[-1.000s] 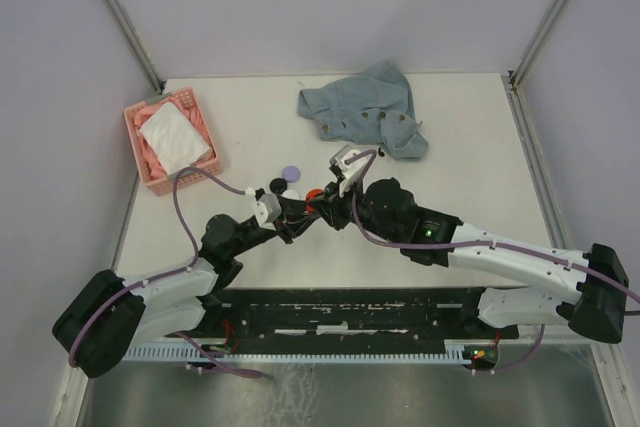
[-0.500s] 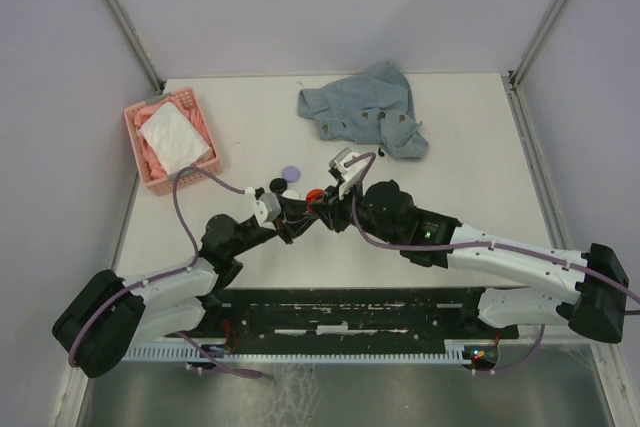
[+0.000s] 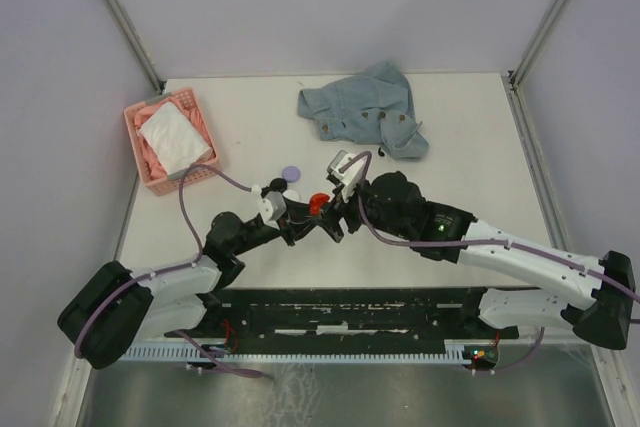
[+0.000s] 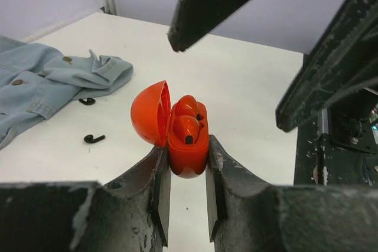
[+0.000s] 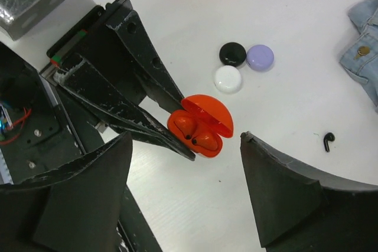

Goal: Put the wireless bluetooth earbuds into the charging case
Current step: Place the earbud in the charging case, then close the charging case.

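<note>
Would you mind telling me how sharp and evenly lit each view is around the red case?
Left wrist: the red case is crisp with a sheen on its lid, while the left gripper's fingers clamping it blur up close. Right wrist: that case and the white case are sharp; the right gripper's fingers are dark and soft. Top external: even, diffuse light, faint shadows, case tiny.

Table (image 3: 470, 167) — basket (image 3: 160, 101), jacket (image 3: 360, 107), round cases (image 5: 228, 78)
</note>
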Action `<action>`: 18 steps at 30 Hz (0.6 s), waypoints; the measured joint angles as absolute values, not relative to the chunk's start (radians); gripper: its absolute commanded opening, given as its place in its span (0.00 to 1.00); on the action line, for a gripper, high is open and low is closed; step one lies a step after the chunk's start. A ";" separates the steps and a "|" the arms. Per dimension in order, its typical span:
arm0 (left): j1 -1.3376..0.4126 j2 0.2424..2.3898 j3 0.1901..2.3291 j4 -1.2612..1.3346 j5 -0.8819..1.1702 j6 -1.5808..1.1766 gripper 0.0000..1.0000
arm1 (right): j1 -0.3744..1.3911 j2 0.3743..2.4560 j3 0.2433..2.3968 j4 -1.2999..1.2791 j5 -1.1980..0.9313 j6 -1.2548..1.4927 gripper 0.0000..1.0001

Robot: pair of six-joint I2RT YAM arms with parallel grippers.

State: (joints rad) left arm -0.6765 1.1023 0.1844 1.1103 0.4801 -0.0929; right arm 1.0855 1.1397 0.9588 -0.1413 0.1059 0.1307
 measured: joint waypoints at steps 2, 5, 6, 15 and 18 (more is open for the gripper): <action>-0.677 1.110 0.185 1.109 0.502 -0.093 0.03 | 1.058 1.139 0.977 -0.181 0.052 0.099 0.86; -0.677 1.121 0.200 1.097 0.544 -0.098 0.03 | 0.983 1.132 0.996 -0.246 -0.073 0.050 0.90; -0.677 1.125 0.208 1.091 0.561 -0.099 0.03 | 0.958 1.131 0.999 -0.262 -0.118 0.039 0.90; -0.677 1.155 0.279 1.076 0.704 -0.109 0.03 | 0.802 1.151 1.033 -0.384 -0.459 -0.065 0.93; -0.677 1.168 0.289 1.074 0.728 -0.111 0.03 | 0.790 1.177 1.052 -0.399 -0.532 -0.090 0.92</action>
